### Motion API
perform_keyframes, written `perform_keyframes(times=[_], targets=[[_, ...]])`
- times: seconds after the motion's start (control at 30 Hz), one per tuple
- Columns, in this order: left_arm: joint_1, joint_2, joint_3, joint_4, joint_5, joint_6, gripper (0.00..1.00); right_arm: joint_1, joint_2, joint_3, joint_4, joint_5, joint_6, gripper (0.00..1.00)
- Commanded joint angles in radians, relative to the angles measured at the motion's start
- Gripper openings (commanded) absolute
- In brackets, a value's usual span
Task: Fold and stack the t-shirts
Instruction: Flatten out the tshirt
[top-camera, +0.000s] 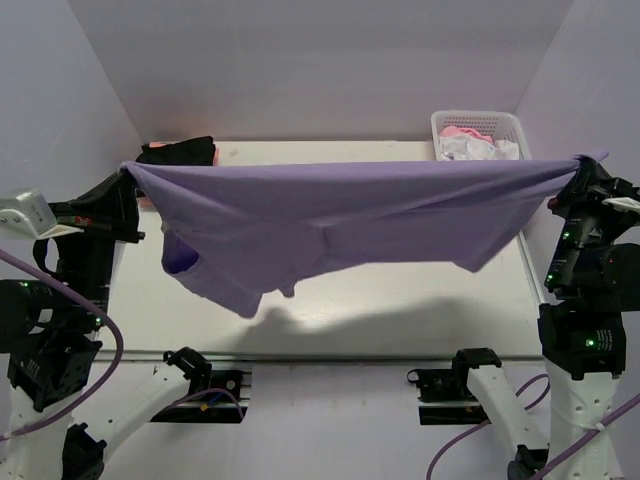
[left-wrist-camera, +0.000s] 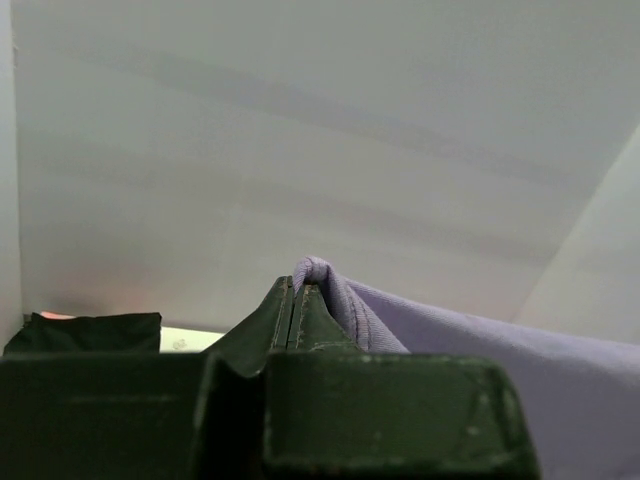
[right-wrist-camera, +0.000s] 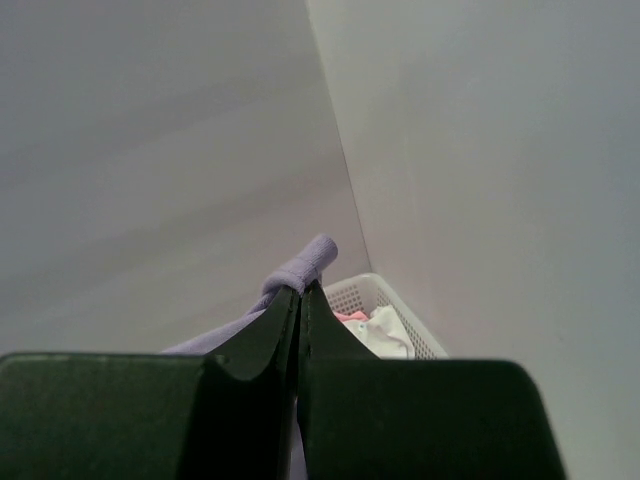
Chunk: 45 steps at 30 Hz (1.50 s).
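A large lavender t-shirt hangs stretched in the air above the table, held at both ends. My left gripper is shut on its left corner; the pinched cloth shows over the fingertips in the left wrist view. My right gripper is shut on its right corner, and a roll of cloth sticks up above the closed fingers. The shirt's middle sags toward the table at the left. A black t-shirt lies folded at the table's far left and also shows in the left wrist view.
A white lattice basket at the far right corner holds pink and white cloth; it also shows in the right wrist view. The white table lies under the hanging shirt. Grey walls close in on three sides.
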Motion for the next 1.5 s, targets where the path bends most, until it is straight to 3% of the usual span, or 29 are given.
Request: perform_keyframes(times=[0.0,0.23,0.37,0.43,0.63,0.9,1.2,1.37,1.43,1.47], targets=[[0.011,-0.059,-0.002,-0.01,0.034,-0.013,0.0,-0.014,-0.007,-0.026,-0.017,0.07,0.027,0.0],[0.011,0.062,-0.103,0.041,-0.043,-0.013,0.0,-0.012,0.088,-0.082,-0.011,-0.002,0.067,0.0],[-0.009,0.146,-0.206,0.084,-0.245,-0.058,0.0,-0.015,0.198,-0.202,0.055,-0.094,0.113,0.0],[0.014,0.218,-0.27,0.096,-0.261,-0.091,0.0,-0.015,0.241,-0.26,0.095,-0.14,0.15,0.0],[0.029,0.415,-0.399,0.259,-0.378,-0.087,0.0,-0.014,0.54,-0.302,0.165,-0.251,0.165,0.0],[0.163,0.76,-0.324,0.363,-0.307,-0.088,0.0,-0.015,0.889,-0.138,0.167,-0.257,0.148,0.0],[0.31,1.137,-0.123,0.421,-0.172,-0.125,0.0,-0.01,1.171,0.13,0.135,-0.289,0.095,0.0],[0.367,1.312,0.021,0.377,-0.101,-0.134,0.0,-0.011,1.312,0.285,0.093,-0.282,0.073,0.0],[0.381,1.369,0.105,0.343,-0.077,-0.148,0.11,-0.007,1.35,0.345,0.084,-0.301,0.067,0.05],[0.392,1.419,0.131,0.323,-0.067,-0.162,0.41,-0.009,1.387,0.362,0.067,-0.305,0.062,0.13]])
